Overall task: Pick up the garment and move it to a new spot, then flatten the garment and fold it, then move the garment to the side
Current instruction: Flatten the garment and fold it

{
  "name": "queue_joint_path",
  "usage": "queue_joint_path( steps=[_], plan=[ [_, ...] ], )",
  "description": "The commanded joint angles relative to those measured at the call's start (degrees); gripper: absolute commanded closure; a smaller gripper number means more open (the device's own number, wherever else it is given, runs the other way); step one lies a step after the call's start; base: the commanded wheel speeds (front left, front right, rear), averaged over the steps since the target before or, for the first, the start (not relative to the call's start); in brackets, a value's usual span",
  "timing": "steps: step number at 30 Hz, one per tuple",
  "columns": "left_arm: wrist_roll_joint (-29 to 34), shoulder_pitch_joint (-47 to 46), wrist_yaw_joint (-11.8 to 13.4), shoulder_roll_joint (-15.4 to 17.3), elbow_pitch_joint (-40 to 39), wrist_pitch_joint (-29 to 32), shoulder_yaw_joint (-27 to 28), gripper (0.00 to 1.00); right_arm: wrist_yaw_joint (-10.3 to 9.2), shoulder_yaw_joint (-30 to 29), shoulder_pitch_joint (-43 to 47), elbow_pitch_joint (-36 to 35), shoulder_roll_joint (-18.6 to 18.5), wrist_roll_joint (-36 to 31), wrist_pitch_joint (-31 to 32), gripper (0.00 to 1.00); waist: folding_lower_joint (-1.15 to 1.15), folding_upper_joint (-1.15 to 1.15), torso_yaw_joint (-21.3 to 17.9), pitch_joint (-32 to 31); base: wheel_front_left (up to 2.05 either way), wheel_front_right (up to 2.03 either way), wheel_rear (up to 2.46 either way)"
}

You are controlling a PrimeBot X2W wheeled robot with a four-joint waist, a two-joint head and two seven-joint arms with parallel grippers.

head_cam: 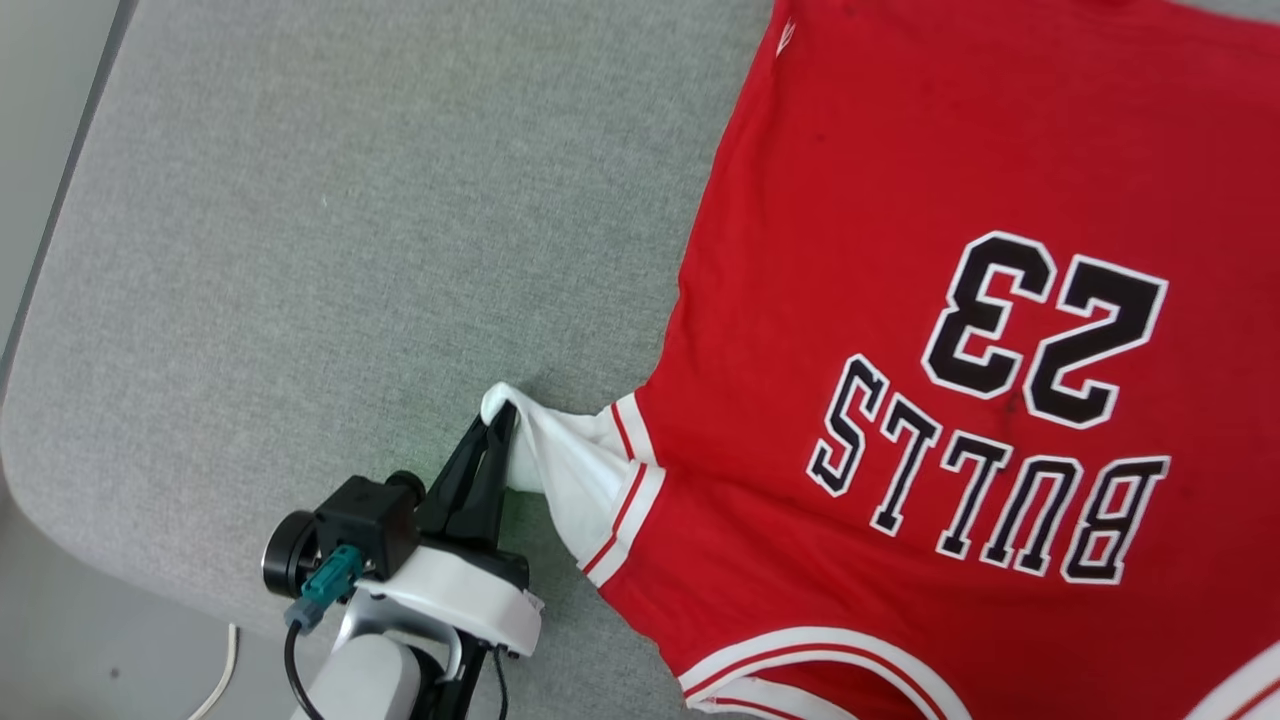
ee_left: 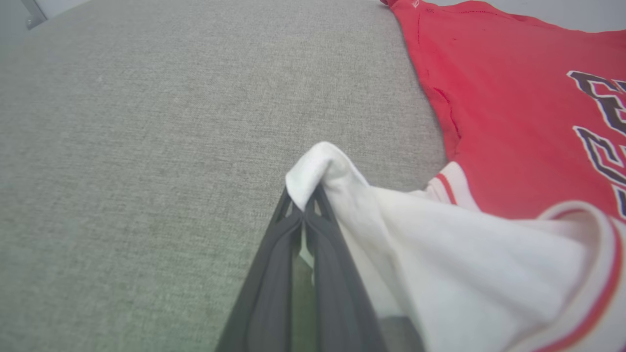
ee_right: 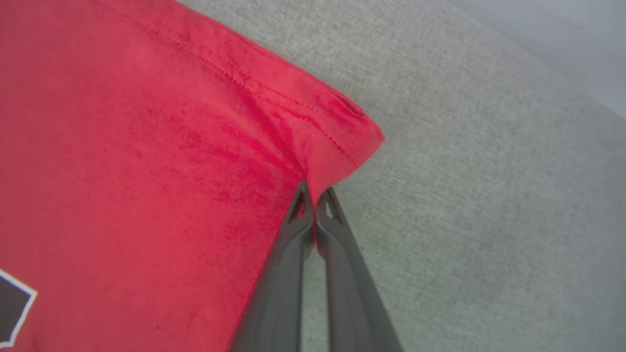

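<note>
Pinching the white sleeve tip (head_cam: 545, 462) in the left gripper's (head_cam: 497, 428) closed fingers and the red hem corner (ee_right: 342, 129) in the right gripper's (ee_right: 313, 198), the robot held the Bulls T-shirt (head_cam: 900, 180) print-up on the grey cushion (head_cam: 350, 250), seemingly to stretch it flat.

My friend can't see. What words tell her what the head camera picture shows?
The left gripper pinches the white sleeve of a red shirt printed BULLS 23, which lies spread on a grey cushion.
</note>
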Motion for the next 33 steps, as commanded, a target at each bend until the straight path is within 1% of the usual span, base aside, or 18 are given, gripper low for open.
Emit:
queue_joint_path(
  steps=[1, 5, 8, 13, 16, 21, 26, 27, 28, 33],
  plan=[
    [0.2, 0.8, 0.1, 0.0, 0.3, -0.1, 0.3, 1.0, -0.07, 0.3, 0.8, 0.0, -0.1, 0.4, -1.8, 1.0, 0.0, 0.0, -1.6, -2.7, 0.0, 0.0, 0.0],
    [0.5, 2.6, 0.2, 0.8, 0.8, -0.1, 1.0, 1.0, -0.07, 1.0, 3.3, -0.9, -0.4, 3.0, -6.9, 1.0, 0.0, 0.0, -3.7, -6.5, 0.0, 0.0, 0.0],
    [0.2, 4.0, 0.6, 1.6, 1.2, -0.1, 1.5, 1.0, -0.07, 2.4, 6.7, -2.7, -1.8, 5.1, -10.1, 1.0, 0.0, 0.0, -5.5, -9.7, 0.0, 0.0, 0.0],
    [-0.6, 7.2, 1.7, 3.2, 1.2, 0.5, 2.9, 1.0, -0.08, 4.3, 15.6, -6.9, -5.0, 9.4, -13.9, 1.0, 0.0, 0.0, -8.9, -14.0, 0.0, 0.0, 0.0],
    [-0.9, 9.1, 2.1, 4.1, 0.9, 0.9, 3.3, 1.0, -0.07, 3.2, 21.3, -9.5, -6.6, 11.6, -16.0, 1.0, 0.0, 0.0, -10.6, -16.0, 0.0, 0.0, 0.0],
    [-1.6, 11.4, 2.6, 5.3, 0.4, 1.5, 4.1, 1.0, -0.08, -0.4, 32.5, -14.2, -7.9, 13.6, -18.4, 1.0, 0.0, 0.0, -12.9, -18.6, 0.0, 0.0, 0.0],
    [-2.1, 13.2, 3.0, 5.9, 0.1, 1.7, 4.4, 1.0, -0.07, -5.4, 44.3, -17.9, -6.4, 13.8, -19.1, 1.0, 0.0, 0.0, -14.6, -20.3, 0.0, 0.0, 0.0],
    [-2.1, 13.2, 3.0, 5.9, 0.1, 1.7, 4.4, 1.0, -0.07, -5.4, 44.3, -17.9, -6.4, 13.8, -19.1, 1.0, 0.0, 0.0, -14.6, -20.3, 0.0, 0.0, 0.0],
    [-2.1, 13.3, 3.1, 6.0, 0.0, 1.7, 4.5, 1.0, -0.07, -6.2, 46.7, -18.7, -5.9, 13.7, -18.9, 1.0, 0.0, 0.0, -14.9, -20.5, 0.0, 0.0, 0.0],
    [-2.6, 14.4, 3.4, 6.6, -0.3, 1.9, 4.9, 1.0, -0.07, -8.9, 56.8, -20.6, -2.1, 13.1, -17.7, 1.0, 0.0, 0.0, -16.0, -21.5, 0.0, 0.0, 0.0]
  ],
)
